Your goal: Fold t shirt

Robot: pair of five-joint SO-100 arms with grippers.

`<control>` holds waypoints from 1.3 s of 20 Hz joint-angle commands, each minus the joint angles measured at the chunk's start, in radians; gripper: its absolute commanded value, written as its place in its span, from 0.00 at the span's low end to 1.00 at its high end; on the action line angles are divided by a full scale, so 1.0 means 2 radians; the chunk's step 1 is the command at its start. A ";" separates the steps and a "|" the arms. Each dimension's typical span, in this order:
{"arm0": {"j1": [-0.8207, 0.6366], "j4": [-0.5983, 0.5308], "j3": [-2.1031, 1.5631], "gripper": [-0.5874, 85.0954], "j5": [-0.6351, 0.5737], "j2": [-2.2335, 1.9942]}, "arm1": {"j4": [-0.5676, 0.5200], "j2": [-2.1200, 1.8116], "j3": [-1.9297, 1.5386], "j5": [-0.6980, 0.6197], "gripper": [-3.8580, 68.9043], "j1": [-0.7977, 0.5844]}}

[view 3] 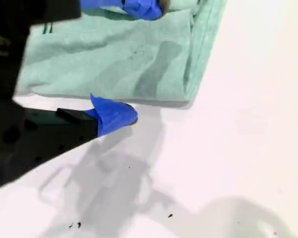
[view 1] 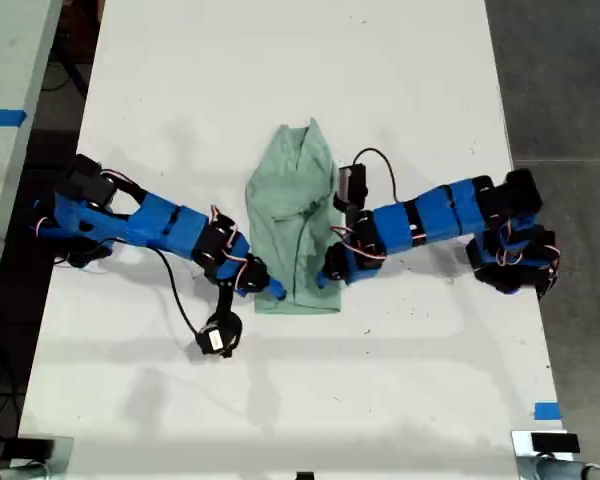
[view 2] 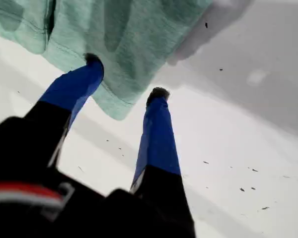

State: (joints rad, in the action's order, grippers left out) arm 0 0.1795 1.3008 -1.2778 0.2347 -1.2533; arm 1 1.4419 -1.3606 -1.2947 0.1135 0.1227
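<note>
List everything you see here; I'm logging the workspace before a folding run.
t shirt: one, pale mint green, wrinkled, mid-table
table: one, white
tape: three blue pieces, one on the table corner at the exterior view's lower right, two at that view's left edge
arms: two, blue and black, reaching in from both exterior-view sides
my first end effector: blue fingers, open, astride a shirt corner
my second end effector: two blue fingertips showing, one beside the shirt's hem
</note>
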 commanded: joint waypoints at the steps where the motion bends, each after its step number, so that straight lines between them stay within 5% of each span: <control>1: -0.003 0.004 0.051 0.31 0.008 0.024 | 0.008 0.005 0.041 0.008 0.34 0.008; 3: -0.006 0.002 0.056 0.01 0.012 0.049 | 0.005 0.010 0.040 0.008 0.33 0.008; 8: -0.012 0.018 0.108 0.00 0.002 0.120 | -0.006 0.044 0.035 0.008 0.31 0.008; 9: -0.012 0.017 0.109 0.00 0.002 0.120 | -0.009 0.048 0.036 0.011 0.13 0.008; 10: -0.012 0.018 0.110 0.00 0.002 0.120 | -0.015 0.048 0.034 0.016 0.07 0.010; 19: 0.028 0.074 0.143 0.00 0.031 0.044 | 0.053 0.053 0.196 0.010 0.07 0.041; 26: 0.001 0.120 0.129 0.00 0.021 -0.074 | 0.044 -0.021 0.202 -0.035 0.06 -0.003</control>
State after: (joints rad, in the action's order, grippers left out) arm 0 0.2132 1.5263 -1.0354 0.2869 -1.3100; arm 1 1.5417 -1.3208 -0.9342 0.0828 0.1411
